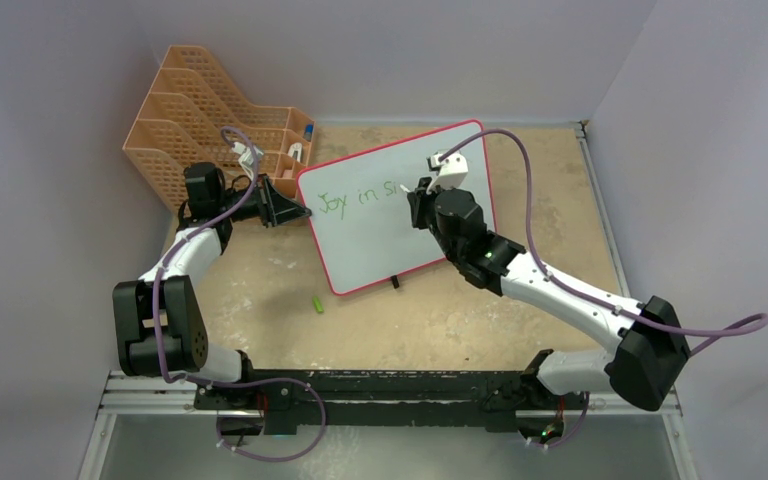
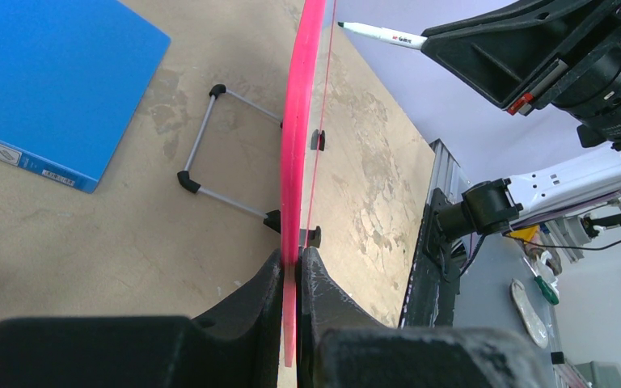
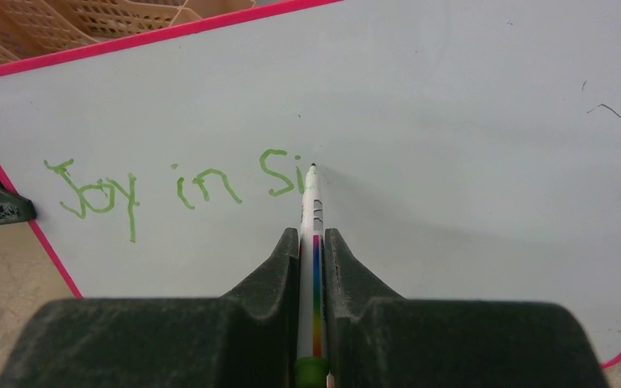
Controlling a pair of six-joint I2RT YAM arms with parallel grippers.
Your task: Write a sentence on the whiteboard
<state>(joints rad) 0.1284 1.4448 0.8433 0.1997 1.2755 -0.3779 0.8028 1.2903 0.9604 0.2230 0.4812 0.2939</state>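
The whiteboard (image 1: 380, 240), white with a pink-red frame, stands tilted on the table. My left gripper (image 1: 295, 212) is shut on its left edge; in the left wrist view the frame (image 2: 301, 121) runs edge-on between the fingertips of that gripper (image 2: 293, 255). The sentence (image 3: 186, 187) reads "Joy in Si" in green. My right gripper (image 3: 312, 234) is shut on a white marker (image 3: 313, 206) with a rainbow stripe. The marker's tip touches the board just right of the "i". From above, the right gripper (image 1: 418, 200) is just right of the end of the sentence (image 1: 355, 197).
An orange file rack (image 1: 200, 120) stands at the back left, close behind the left arm. A small green cap (image 1: 317, 304) lies on the table in front of the board. A blue folder (image 2: 48, 81) lies behind the board, beside its wire stand (image 2: 210, 153).
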